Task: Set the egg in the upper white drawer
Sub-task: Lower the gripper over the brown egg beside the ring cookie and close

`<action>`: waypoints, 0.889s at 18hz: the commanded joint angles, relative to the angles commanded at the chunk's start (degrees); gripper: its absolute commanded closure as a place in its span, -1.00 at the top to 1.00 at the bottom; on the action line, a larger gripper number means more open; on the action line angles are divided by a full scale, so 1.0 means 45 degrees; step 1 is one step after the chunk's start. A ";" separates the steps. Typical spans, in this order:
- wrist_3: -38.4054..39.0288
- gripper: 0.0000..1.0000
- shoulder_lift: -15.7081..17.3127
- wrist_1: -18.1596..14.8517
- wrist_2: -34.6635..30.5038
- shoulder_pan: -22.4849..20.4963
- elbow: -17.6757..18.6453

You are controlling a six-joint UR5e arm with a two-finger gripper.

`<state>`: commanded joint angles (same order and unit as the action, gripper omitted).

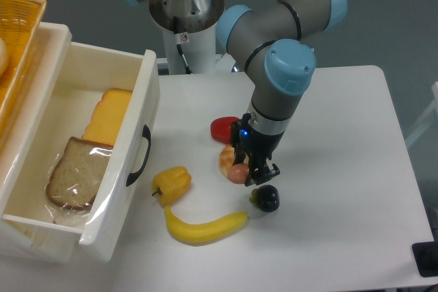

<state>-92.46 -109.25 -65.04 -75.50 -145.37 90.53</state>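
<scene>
Beside the donut [228, 158], the jaws [248, 174] touch the egg [239, 173].

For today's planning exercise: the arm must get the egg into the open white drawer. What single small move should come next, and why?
Probably close the gripper on the egg before moving it. The fingers sit high above the table, but a firm hold isn't visible. The upper white drawer stands open to the left, ready to receive it.
</scene>
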 joint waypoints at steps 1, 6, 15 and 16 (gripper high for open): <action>0.0000 -0.74 0.0000 0.0000 0.0000 0.0000 0.0000; 0.0487 -0.74 0.0000 0.0000 0.0039 -0.0039 -0.0136; 0.2792 -0.74 0.0155 -0.0116 -0.0020 -0.0039 -0.0937; 0.2870 -0.74 0.0253 -0.0137 -0.0058 -0.0059 -0.0957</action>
<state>-79.54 -108.11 -65.65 -75.76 -145.63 86.22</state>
